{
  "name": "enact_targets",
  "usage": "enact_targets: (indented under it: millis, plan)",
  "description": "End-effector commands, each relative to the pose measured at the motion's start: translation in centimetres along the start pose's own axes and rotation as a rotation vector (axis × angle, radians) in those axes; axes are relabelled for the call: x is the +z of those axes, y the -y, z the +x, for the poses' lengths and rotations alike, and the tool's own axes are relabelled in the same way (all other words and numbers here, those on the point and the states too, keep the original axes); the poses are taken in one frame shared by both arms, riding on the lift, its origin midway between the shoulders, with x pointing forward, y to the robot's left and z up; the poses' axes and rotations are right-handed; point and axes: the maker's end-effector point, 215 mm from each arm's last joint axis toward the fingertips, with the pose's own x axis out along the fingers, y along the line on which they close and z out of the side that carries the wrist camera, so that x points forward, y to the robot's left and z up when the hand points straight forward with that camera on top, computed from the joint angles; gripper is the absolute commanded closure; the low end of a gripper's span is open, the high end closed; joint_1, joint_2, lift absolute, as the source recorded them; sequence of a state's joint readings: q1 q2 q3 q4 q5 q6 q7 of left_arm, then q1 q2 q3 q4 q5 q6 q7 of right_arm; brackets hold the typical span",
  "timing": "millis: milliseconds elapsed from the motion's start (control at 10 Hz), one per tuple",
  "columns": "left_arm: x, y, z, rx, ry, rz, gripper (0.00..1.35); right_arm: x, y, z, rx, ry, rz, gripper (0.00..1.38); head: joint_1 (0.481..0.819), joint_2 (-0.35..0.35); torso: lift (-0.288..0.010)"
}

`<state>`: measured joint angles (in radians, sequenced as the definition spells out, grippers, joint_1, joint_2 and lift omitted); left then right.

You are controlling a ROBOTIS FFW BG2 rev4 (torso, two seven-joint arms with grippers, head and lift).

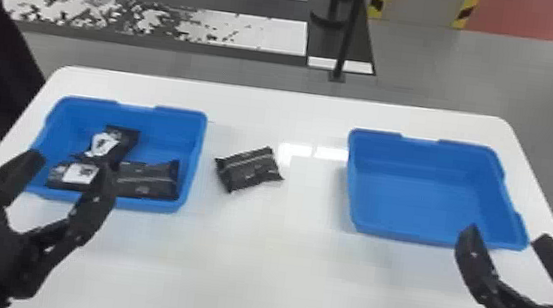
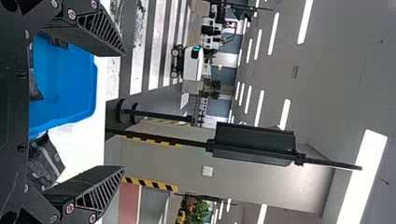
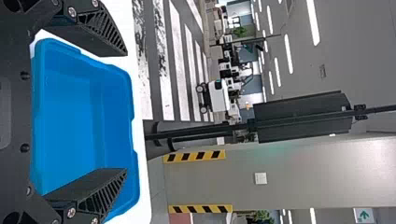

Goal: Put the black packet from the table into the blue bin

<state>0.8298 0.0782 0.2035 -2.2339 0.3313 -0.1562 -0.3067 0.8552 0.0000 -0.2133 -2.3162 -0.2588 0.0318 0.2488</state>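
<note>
Left gripper (image 1: 72, 161) and right gripper (image 1: 506, 234) stood open before me, black packet (image 1: 249, 169) on the bench (image 1: 252, 264) ahead between them, one blue bin (image 1: 421, 199) beyond each.

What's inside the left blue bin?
Three black packets show, two with white labels. The left gripper partly covers them; whatever lies behind its finger can't be seen.
</note>
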Motion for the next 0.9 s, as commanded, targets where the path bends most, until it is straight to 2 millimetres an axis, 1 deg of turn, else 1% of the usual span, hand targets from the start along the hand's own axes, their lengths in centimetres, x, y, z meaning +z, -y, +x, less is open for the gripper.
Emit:
enact_targets:
  millis: [0, 500, 600, 700, 800]
  plan:
    - [-0.1, 0.0, 0.0, -0.001, -0.003, -0.001, 0.17, 0.0, 0.0, 0.0, 0.001, 0.001, 0.001, 0.13, 0.695, -0.008, -0.11]
    - [0.0, 0.4, 0.2, -0.014, -0.002, 0.02, 0.17, 0.0, 0.0, 0.0, 0.001, 0.002, 0.005, 0.13, 0.695, -0.011, -0.11]
    - [0.0, 0.9, 1.0, -0.044, -0.01, 0.056, 0.17, 0.0, 0.0, 0.0, 0.001, 0.002, 0.005, 0.13, 0.695, -0.014, -0.11]
    - [-0.6, 1.4, 2.0, -0.076, -0.029, 0.102, 0.16, 0.0, 0.0, 0.0, -0.001, 0.002, 0.005, 0.13, 0.695, -0.018, -0.11]
    - [-2.1, 1.7, 3.0, -0.107, -0.06, 0.126, 0.16, 0.0, 0.0, 0.1, 0.0, 0.002, 0.007, 0.13, 0.695, -0.031, -0.11]
